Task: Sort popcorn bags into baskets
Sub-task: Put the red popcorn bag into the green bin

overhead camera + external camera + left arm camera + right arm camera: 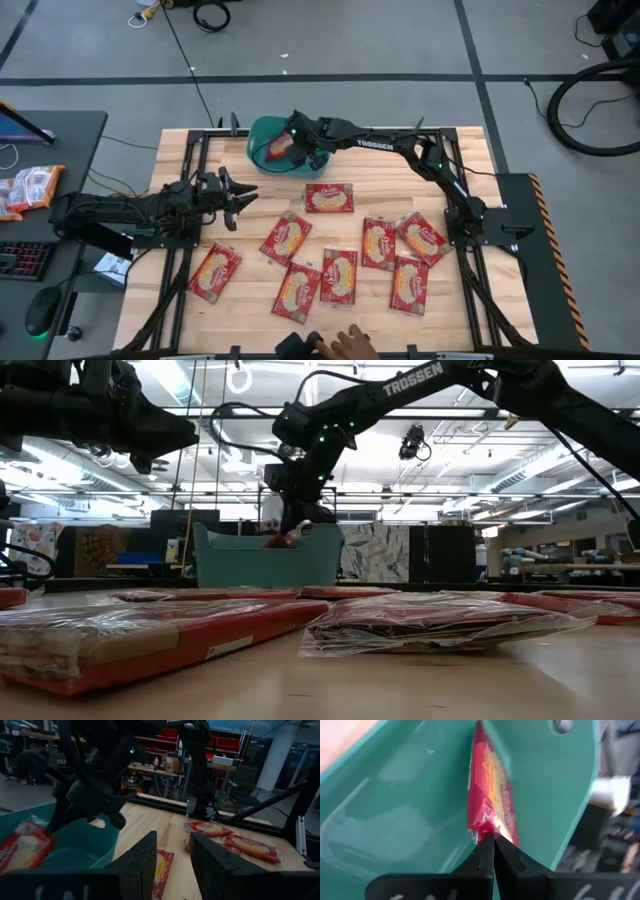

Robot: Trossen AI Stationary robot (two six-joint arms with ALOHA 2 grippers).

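The teal basket stands at the table's far edge, also in the low view. My right gripper reaches over it from the right, shut on one red popcorn bag that dips inside the tub. Several more red popcorn bags lie flat on the wood, among them one just in front of the basket and one near the left. My left gripper hovers open left of the bags, fingers pointing right, past the basket's near side. My right gripper pinches the popcorn bag between its two fingers at the bag's crimped end seam. The fingers come from above, slanting down into the basket. The bag hangs away from the fingertips, tilted, close along the basket's inner wall. Whether its lower end touches the floor is unclear.
Orange-white packets and a keyboard sit on the dark side desk to the left. A person's hand shows at the table's near edge. Bare wood lies between the basket and my left gripper and along the table's right side.
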